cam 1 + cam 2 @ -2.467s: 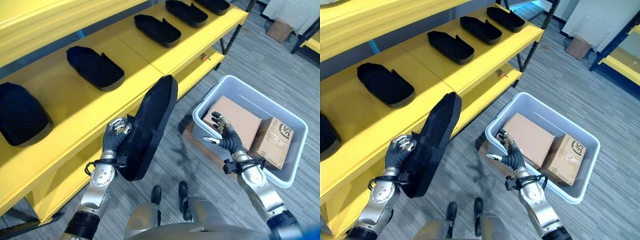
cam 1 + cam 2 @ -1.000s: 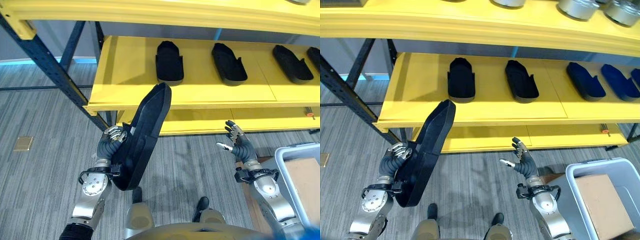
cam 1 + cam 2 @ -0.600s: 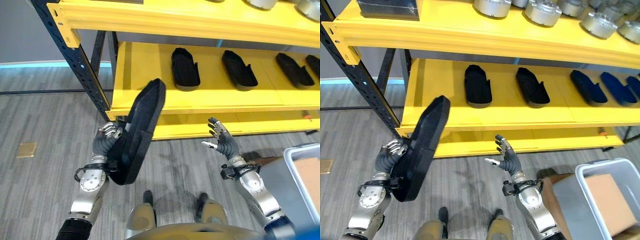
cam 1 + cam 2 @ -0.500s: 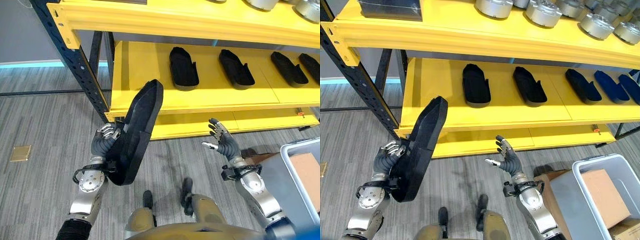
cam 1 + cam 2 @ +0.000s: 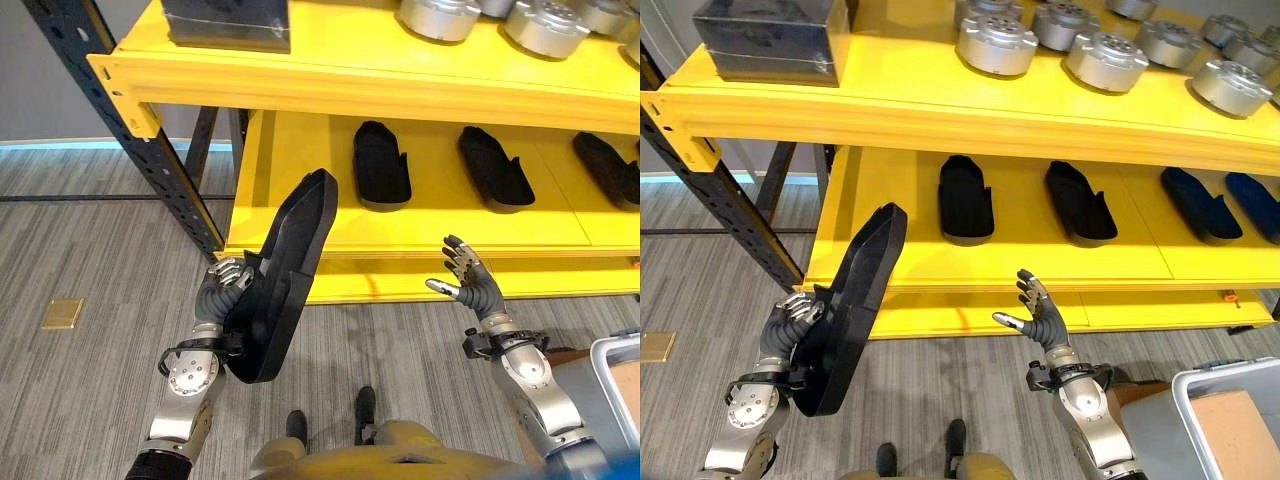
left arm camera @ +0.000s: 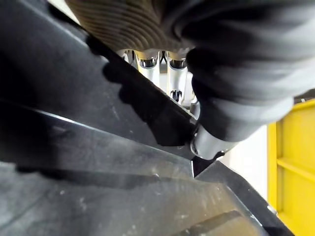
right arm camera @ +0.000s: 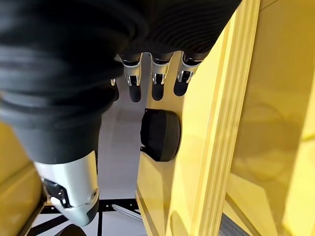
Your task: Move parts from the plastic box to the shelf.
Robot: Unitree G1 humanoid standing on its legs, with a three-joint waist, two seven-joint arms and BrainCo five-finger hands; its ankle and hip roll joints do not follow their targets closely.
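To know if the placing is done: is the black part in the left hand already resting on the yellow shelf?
No, the left hand holds the black part upright in front of the yellow shelf, above the floor.

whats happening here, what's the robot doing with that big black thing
The robot faces a yellow shelf. Its left hand grips a long black part, held upright in front of the shelf's left end. The right hand is open and empty. Similar black parts lie in a row on that level, with free space at the left end.
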